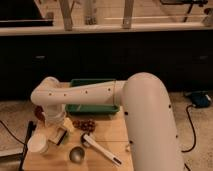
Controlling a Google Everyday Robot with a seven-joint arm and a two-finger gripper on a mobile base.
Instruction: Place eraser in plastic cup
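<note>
Cream-white plastic marks the plastic cup (38, 143), which is seen upright near the left edge of the wooden worktop (107, 142), at about eight o'clock from the gripper. The gripper (56, 131) is held low over the left part of the worktop, below the white wrist of the arm (80, 94), just to the right of the cup and slightly above its rim level. A pale block is seen at the gripper's tip and may be the eraser, but this cannot be confirmed, and whether anything is gripped cannot be told.

At four o'clock from the gripper a shiny grey metal cup (77, 154) is seen, with a scoop-like utensil (100, 149) lying just beside it at three o'clock. A cluster of dark red fruit (84, 123) lies near the gripper's right side, and a green tray (93, 95) is set at the back, at one to two o'clock.

The task is judged to be unfinished: nothing can be seen inside the cup. If the pale block is the eraser, the pick-up, unless already made, and then a short move toward eight o'clock followed by a release over the cup's mouth would remain.
</note>
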